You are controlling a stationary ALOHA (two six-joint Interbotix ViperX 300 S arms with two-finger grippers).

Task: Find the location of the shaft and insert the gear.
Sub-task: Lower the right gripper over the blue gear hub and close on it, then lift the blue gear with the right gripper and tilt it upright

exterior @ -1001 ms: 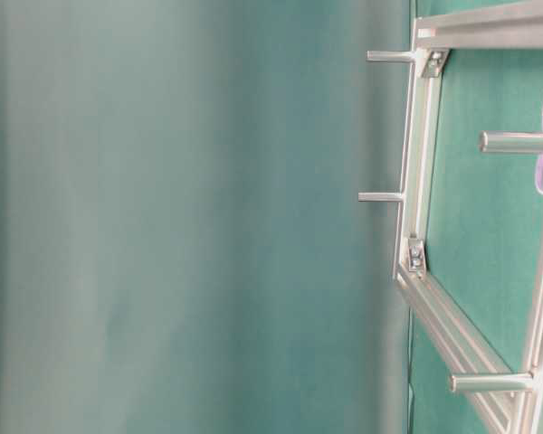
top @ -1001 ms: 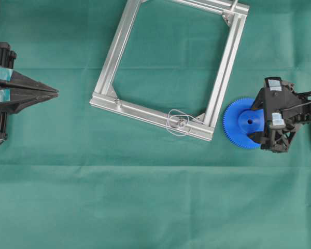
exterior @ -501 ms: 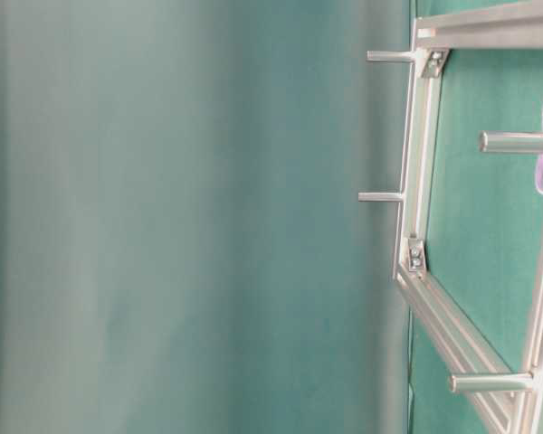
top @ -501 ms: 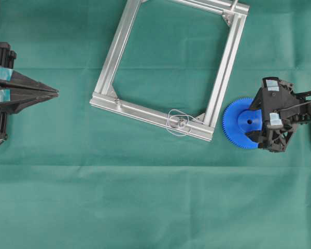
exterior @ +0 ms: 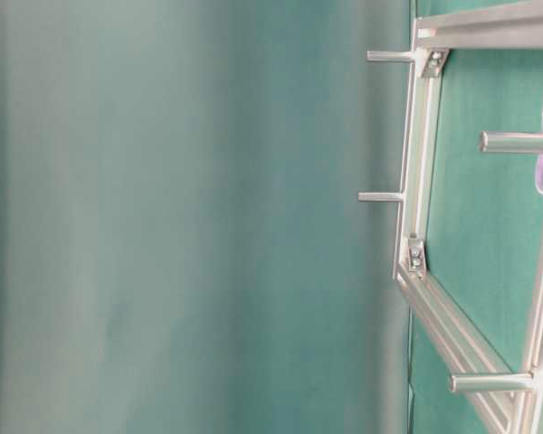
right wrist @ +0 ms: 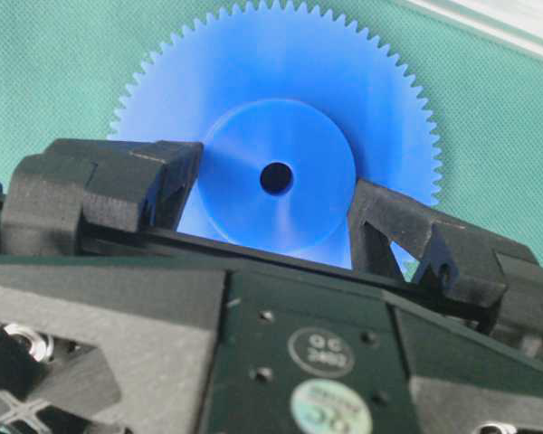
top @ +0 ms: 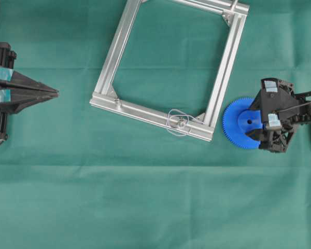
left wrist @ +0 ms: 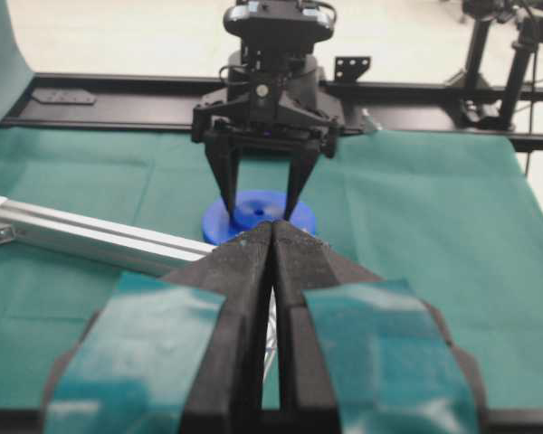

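Blue toothed gear, raised hub, right fingers spread astride, left fingers closed, empty

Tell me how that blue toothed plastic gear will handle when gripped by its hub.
The blue toothed plastic gear looks rigid, so probably won't flex. Its smooth round hub, straddled by the right gripper, may slip between the fingers. Lying flat on the green cloth, it's unlikely to roll.

A robotics lab bench, probably: green cloth covers the tabletop, a bare aluminium frame lies on it, and black rig rails and camera stands line the pale floor behind
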